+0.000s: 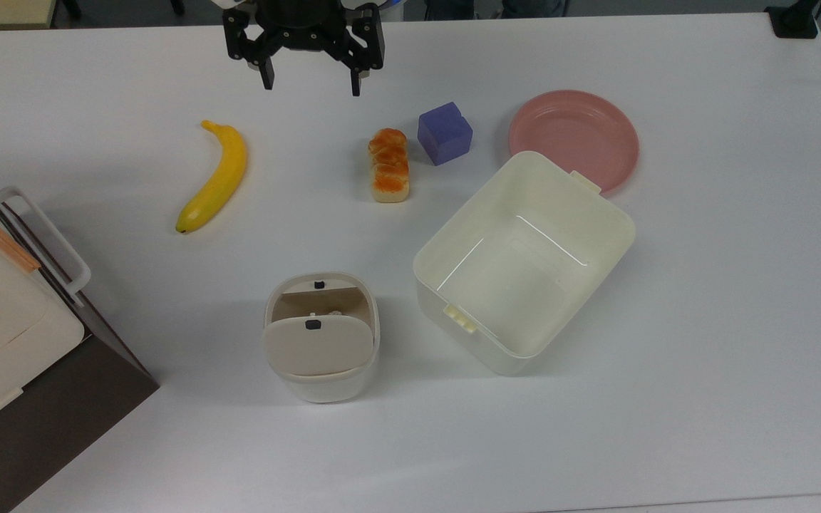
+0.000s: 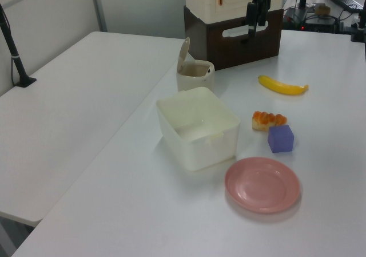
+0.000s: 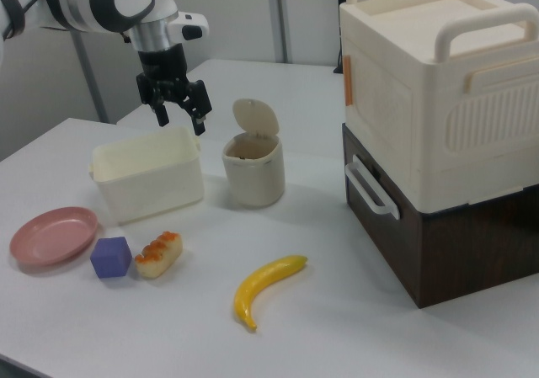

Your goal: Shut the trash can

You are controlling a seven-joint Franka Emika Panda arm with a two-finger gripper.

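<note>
The trash can (image 1: 325, 385) is a small white rounded bin near the table's front in the top view. Its beige lid (image 1: 316, 347) with a black button stands raised on its hinge, leaving the brown interior (image 1: 311, 305) exposed. The trash can (image 3: 253, 178) holds its lid (image 3: 255, 119) upright in the right view, and the trash can (image 2: 194, 77) shows its lid (image 2: 184, 54) tilted back in the left view. My gripper (image 1: 311, 78) hangs open and empty at the top view's upper edge, well away from the bin. The gripper (image 3: 179, 119) is in the air beyond the bread piece.
A lidless cream tub (image 1: 599, 214) stands to the top view's right of the bin. A banana (image 1: 217, 178), a bread piece (image 1: 389, 165), a purple cube (image 1: 445, 133) and a pink plate (image 1: 573, 137) lie further back. A white-and-brown appliance (image 1: 4, 335) fills the top view's left.
</note>
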